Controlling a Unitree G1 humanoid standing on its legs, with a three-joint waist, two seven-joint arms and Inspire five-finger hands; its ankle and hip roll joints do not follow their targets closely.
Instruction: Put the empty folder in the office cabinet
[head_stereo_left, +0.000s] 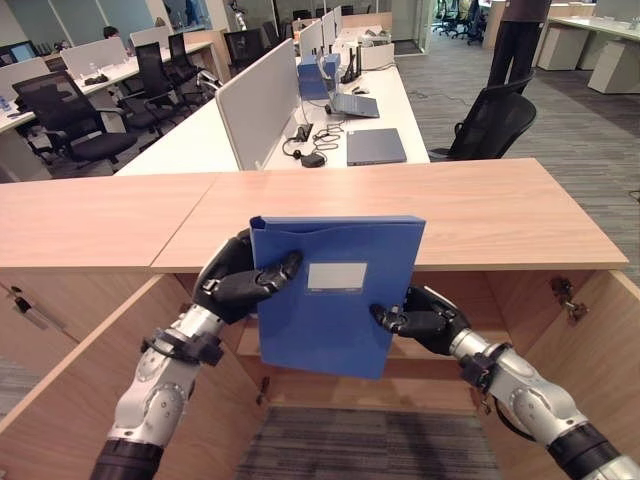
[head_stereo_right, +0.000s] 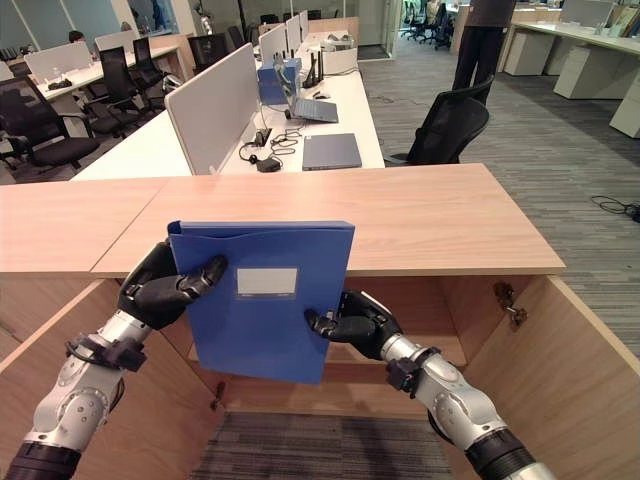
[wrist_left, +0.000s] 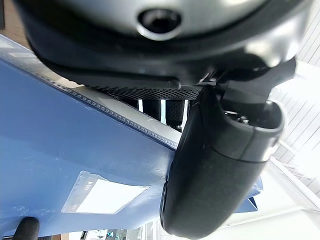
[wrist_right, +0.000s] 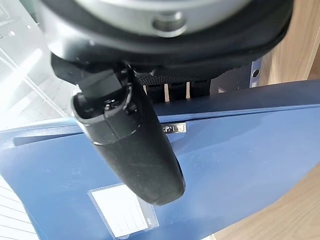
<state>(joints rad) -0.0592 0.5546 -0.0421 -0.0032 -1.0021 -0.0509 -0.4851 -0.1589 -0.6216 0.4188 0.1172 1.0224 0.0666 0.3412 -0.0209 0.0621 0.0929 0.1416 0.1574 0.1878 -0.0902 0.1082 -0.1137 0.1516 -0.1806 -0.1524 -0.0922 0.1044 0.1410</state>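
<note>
A blue folder (head_stereo_left: 335, 320) with a white label is held upright in front of the open wooden cabinet (head_stereo_left: 420, 215), at about the height of its top. My left hand (head_stereo_left: 235, 280) is shut on its upper left edge, thumb (wrist_left: 215, 165) across the front face. My right hand (head_stereo_left: 425, 320) is closing on its lower right edge, thumb (wrist_right: 135, 150) pressed on the front of the folder (wrist_right: 240, 155). Both hands also appear in the right eye view, left hand (head_stereo_right: 160, 285) and right hand (head_stereo_right: 360, 322), on the folder (head_stereo_right: 265, 330).
The cabinet doors (head_stereo_left: 575, 350) stand open on both sides, with a shelf (head_stereo_left: 420, 350) inside behind the folder. Beyond the cabinet are white desks (head_stereo_left: 330, 130) with a laptop, cables and partitions. Black office chairs (head_stereo_left: 490, 125) and a standing person (head_stereo_left: 515, 45) are farther back.
</note>
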